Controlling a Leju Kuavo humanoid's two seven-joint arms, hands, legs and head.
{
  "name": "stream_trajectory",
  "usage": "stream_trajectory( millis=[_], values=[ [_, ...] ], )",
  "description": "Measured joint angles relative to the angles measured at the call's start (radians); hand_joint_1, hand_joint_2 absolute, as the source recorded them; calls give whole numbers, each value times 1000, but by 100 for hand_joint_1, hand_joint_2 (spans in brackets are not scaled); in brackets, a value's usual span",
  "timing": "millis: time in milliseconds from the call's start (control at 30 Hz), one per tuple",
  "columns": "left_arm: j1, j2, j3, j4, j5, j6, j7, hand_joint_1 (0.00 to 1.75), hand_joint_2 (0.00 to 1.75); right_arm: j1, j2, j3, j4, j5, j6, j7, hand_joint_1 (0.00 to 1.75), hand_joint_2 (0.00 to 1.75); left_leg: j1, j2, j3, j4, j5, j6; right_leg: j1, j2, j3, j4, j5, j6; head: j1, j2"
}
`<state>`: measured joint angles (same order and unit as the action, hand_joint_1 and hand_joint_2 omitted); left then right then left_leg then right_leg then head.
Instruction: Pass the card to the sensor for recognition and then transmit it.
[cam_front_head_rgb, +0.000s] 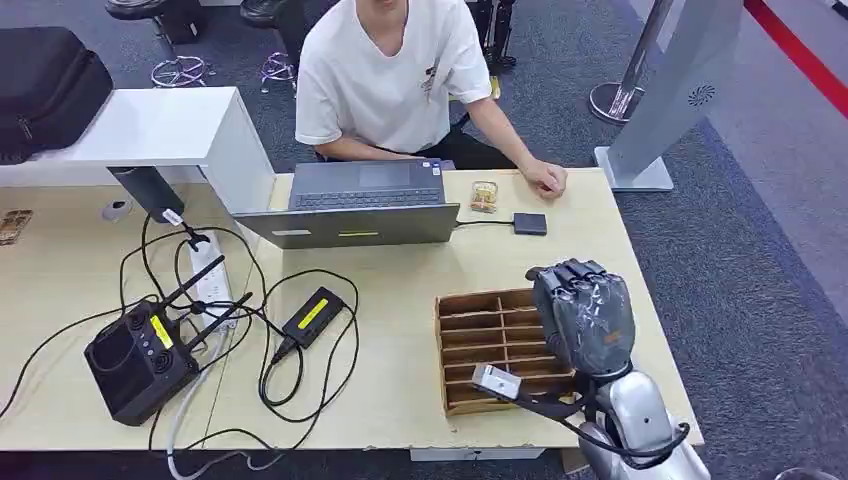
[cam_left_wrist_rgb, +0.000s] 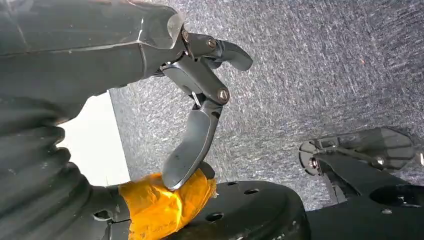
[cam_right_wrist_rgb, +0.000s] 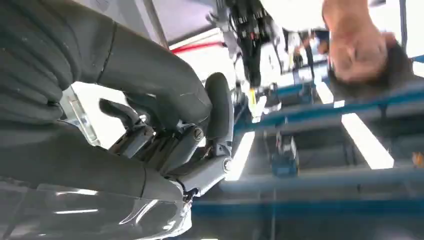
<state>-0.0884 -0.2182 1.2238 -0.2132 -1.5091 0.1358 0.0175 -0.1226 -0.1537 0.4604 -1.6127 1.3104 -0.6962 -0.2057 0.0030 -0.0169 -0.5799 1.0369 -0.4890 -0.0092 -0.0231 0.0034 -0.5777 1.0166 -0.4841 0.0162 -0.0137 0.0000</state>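
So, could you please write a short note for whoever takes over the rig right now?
Left hand: hangs over the carpet, fingers apart, holding nothing.
Right hand: raised above the wooden slotted tray, fingers curled. The pale piece by it is the wrist camera, not the card.
Likely sensor: small dark box cabled to the laptop, near the person's hand.
Done: no pick-up yet.
Left: pick up the card, present it at the box, then hand it over.

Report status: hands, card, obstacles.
Right hand raised over wooden tray, fingers curled, holding nothing. Left hand hanging, holding nothing. Card not confirmed.
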Motion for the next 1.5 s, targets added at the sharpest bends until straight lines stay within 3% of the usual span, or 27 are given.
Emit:
stream_trajectory(
  millis=[100, 200, 233, 333, 367, 567, 800, 1233, 1267, 1300, 1500],
  values=[
    [0, 0, 0, 0, 10, 3, 0, 0, 175, 17, 0, -4, -67, -10, 2, 16, 0, 175, 0, 0, 0, 0, 0, 0, 0, 0, 0, 0, 0, 0, 0, 0],
    [0, 0, 0, 0, 16, 5, 0, 0, 175, 27, -21, 6, -89, -7, 57, 74, 0, 175, 0, 0, 0, 0, 0, 0, 0, 0, 0, 0, 0, 0, 0, 0],
    [0, 0, 0, 0, 20, 5, 0, 0, 175, 26, -35, 12, -89, -5, 104, 96, 0, 175, 0, 0, 0, 0, 0, 0, 0, 0, 0, 0, 0, 0, 0, 0],
    [0, 0, 0, 0, 29, 5, 0, 0, 175, 12, -109, 40, -76, -89, 353, 158, 0, 175, 0, 0, 0, 0, 0, 0, 0, 0, 1, 0, 1, 1, 0, 0],
    [0, 0, 0, 0, 30, 3, 0, 0, 175, 0, -132, 50, -61, -117, 402, 163, 0, 175, 0, 0, 0, 0, 1, 1, 0, 0, 1, -1, 1, 2, 0, 0],
    [-1, 0, 0, 0, 31, -3, 0, 0, 175, -84, -208, 103, 30, -171, 565, 190, 0, 175, 0, 0, 0, 1, 1, 1, 0, 0, 1, -1, 2, 1, 0, 0],
    [0, 0, 0, 0, 31, -3, 0, 0, 175, -170, -224, 156, 122, -192, 602, 208, 0, 175, 0, 0, 0, 1, 1, 0, 0, 0, 0, 0, 2, 1, 0, 0],
    [0, 0, 0, 0, 32, -3, 1, 0, 175, -202, -224, 199, 160, -201, 600, 214, 0, 175, 0, 0, 0, 1, 1, 0, 0, 0, 0, 0, 2, 1, 0, 0],
    [0, 0, 0, 0, 33, -3, 1, 0, 175, -203, -224, 201, 161, -203, 599, 215, 10, 175, 0, 0, 0, 1, 1, 0, 0, 0, 0, 0, 2, 1, 0, 0],
    [0, 0, 0, 0, 34, -3, 1, 0, 175, -204, -224, 203, 162, -204, 597, 216, 175, 175, 0, 0, 0, 1, 1, 0, 0, 0, 0, 0, 2, 1, 0, 0],
    [0, 0, 0, 0, 39, -3, 1, 0, 175, -205, -224, 221, 169, -216, 581, 216, 175, 175, 0, 0, 0, 1, 1, 0, 0, 0, 0, 0, 2, 1, 0, 0]
  ],
)
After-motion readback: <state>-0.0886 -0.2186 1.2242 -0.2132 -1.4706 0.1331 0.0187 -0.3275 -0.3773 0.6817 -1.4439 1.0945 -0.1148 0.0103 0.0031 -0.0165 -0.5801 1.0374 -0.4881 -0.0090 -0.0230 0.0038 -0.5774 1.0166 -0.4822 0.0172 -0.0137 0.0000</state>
